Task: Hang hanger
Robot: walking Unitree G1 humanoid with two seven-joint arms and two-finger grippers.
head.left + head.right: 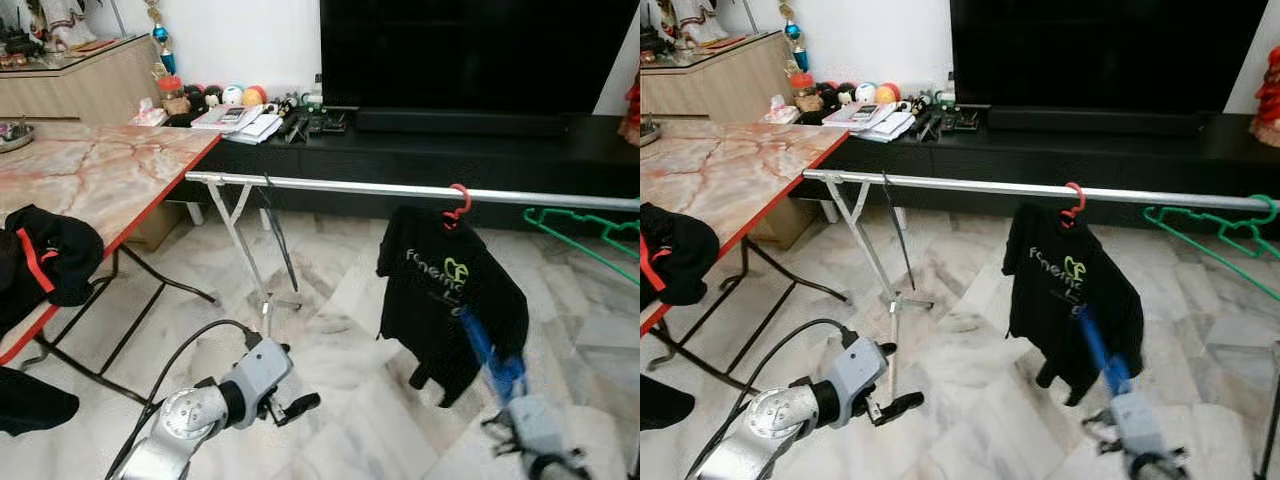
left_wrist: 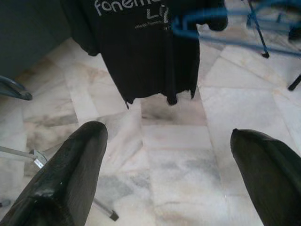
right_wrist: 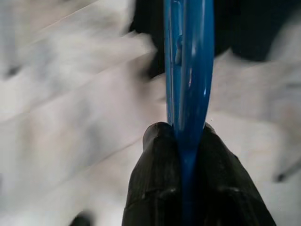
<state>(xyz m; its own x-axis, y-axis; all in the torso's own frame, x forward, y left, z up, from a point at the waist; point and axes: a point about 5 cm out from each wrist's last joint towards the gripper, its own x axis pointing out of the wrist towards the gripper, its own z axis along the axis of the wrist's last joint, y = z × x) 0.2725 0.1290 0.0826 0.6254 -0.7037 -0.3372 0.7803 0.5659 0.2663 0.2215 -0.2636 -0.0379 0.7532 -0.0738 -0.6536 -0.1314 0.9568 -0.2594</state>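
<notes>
Right gripper (image 3: pixel 181 134) squeezed tight on a blue hanger (image 1: pixel 487 352), held low in front of a black shirt (image 1: pixel 445 290). Shirt hung by a red hook (image 1: pixel 458 206) on the silver rail (image 1: pixel 330 186), green hanger (image 1: pixel 585 232) near the rail's right end. Left gripper (image 2: pixel 169 165) wide open above the floor (image 1: pixel 340 370).

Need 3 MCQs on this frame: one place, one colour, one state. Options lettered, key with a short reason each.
1. Where does the black T-shirt hang?
A. on the metal rail
B. on the marble table
C. on the TV bench

2. What colour is the hanger in the right claw?
A. green
B. red
C. blue

3. How is the left claw?
A. shut on a hanger
B. open, holding nothing
C. shut on the shirt

Key:
1 A, its red hook sits over the rail.
2 C, the right wrist view shows blue plastic pinched between the fingers.
3 B, the left wrist view shows its fingers wide apart over bare floor.
</notes>
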